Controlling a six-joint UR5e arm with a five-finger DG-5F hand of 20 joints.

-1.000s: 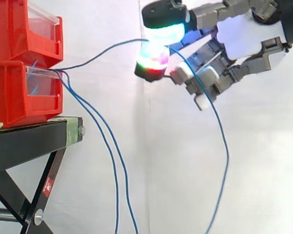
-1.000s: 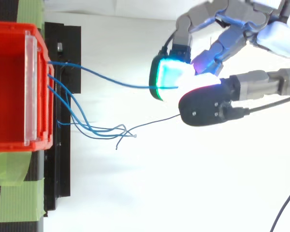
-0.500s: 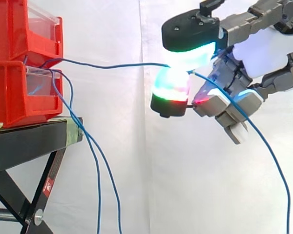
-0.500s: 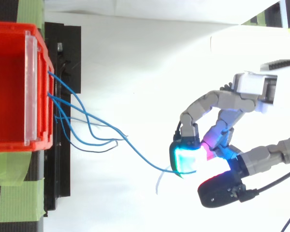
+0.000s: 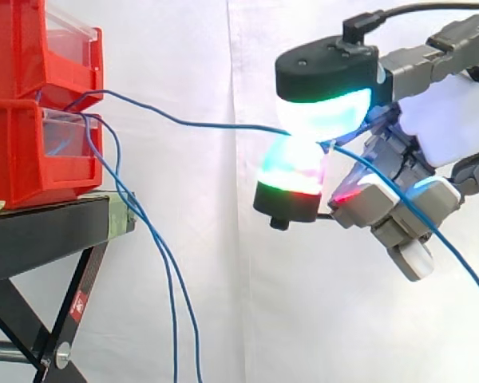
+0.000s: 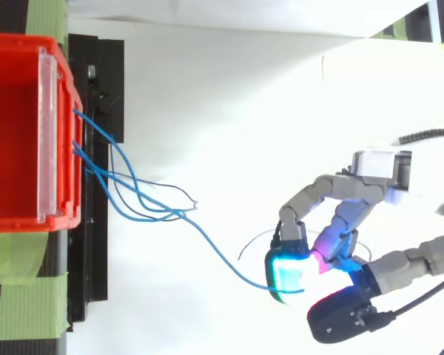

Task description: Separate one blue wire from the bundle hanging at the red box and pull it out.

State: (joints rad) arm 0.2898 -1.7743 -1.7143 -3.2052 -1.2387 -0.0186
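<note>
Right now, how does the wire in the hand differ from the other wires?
The pinched wire runs sideways; the other wires hang down. The hand holds the pinched wire; the other wires are untouched. All are blue and leave the red box.

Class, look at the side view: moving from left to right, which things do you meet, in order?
The red bins → loose blue wires hanging down → hand, pinching one blue wire that stretches back to the bins and so has no place of its own.
</note>
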